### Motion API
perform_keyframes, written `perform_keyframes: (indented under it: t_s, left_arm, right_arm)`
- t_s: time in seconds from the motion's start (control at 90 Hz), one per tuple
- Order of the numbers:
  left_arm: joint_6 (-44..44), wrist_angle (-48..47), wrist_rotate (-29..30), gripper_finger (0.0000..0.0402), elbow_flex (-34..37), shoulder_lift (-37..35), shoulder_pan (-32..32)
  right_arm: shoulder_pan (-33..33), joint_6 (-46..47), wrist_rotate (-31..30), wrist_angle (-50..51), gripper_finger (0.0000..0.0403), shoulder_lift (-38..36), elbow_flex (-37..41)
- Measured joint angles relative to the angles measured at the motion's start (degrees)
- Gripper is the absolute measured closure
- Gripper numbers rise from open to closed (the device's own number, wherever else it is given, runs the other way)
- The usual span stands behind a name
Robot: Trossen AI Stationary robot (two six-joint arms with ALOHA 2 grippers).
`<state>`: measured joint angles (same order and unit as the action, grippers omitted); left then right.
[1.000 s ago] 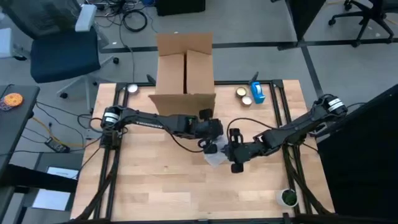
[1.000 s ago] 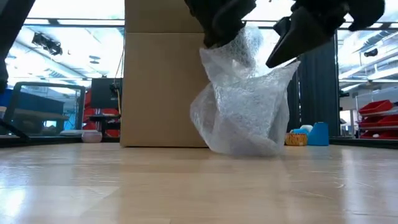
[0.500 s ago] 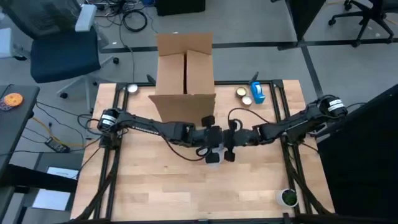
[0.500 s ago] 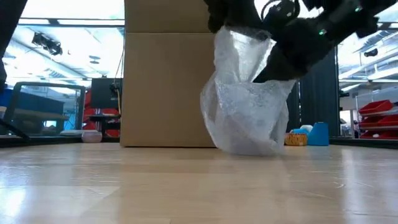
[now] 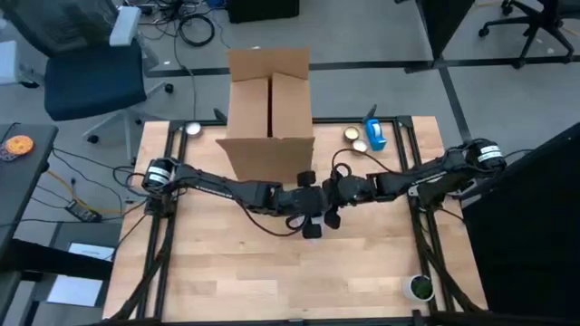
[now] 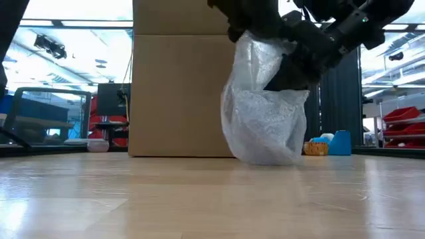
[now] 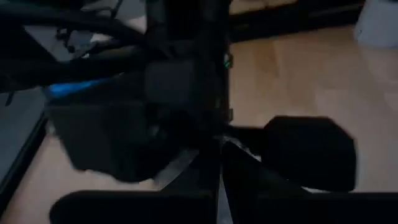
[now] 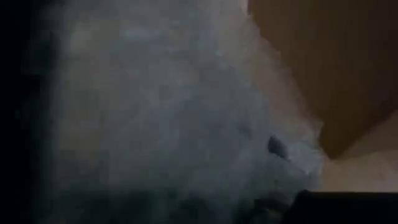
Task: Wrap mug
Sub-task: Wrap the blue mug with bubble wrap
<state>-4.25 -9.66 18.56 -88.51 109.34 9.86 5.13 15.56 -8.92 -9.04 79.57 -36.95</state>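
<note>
A bundle of clear bubble wrap [image 6: 262, 113] stands on its lower end at the table's middle. The mug is hidden inside it. In the high view the wrap [image 5: 313, 220] barely shows under the two arms. My left gripper [image 5: 306, 205] is shut at the bundle's top, seen in the low view [image 6: 249, 23] coming from above. My right gripper [image 5: 333, 196] is pressed up against it from the right and meets the wrap's upper right side [image 6: 292, 63]. Blurred wrap [image 8: 161, 112] fills the right wrist view. My left gripper pinches the gathered top of the wrap [image 6: 255, 41] between its two fingers, coming from above. A pale strip of wrap [image 7: 181, 168] shows at the shut fingers. The bundle hangs below them with its bottom on the table. My right gripper holds the wrap's upper right flap [image 6: 295, 46], slanting down from the table's right side. The gripper itself hides the place of contact. The flap is drawn up against the bundle's top.
An open cardboard box [image 5: 269, 100] stands just beyond the grippers at the far edge. Tape rolls [image 5: 355, 138] and a blue dispenser [image 5: 375, 136] sit far right, a green object [image 5: 420, 288] near right. Bare wood lies along the near half.
My right gripper has gone toward the table's left and far edges, up to my left gripper, carrying the wrap's right flap with it. The flap, spread out to the right before, now lies folded in against the top, and the bundle stands narrower.
</note>
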Motion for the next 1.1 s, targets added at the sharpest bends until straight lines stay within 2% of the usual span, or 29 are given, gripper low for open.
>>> perform_keyframes:
  t_s: [0.289,0.533,0.778,1.1]
  left_arm:
    - [-3.04,7.92,-2.66,0.0402,4.06,0.0,-0.05]
    - [-2.91,7.72,-3.95,0.0402,4.16,0.0,-0.05]
    - [-2.6,7.71,-4.32,0.0402,4.17,-0.02,0.03]
    - [-2.65,8.47,-4.33,0.0402,4.0,-0.15,0.29]
  right_arm:
    - [-0.68,2.0,1.49,1.24,0.0398,-0.02,0.0]
    - [-1.08,2.08,3.8,4.8,0.035,-0.07,-0.89]
    - [-1.08,-4.85,3.79,17.93,0.0311,0.0,-8.1]
    - [-0.25,-12.21,0.57,35.43,0.0305,-1.01,-17.18]
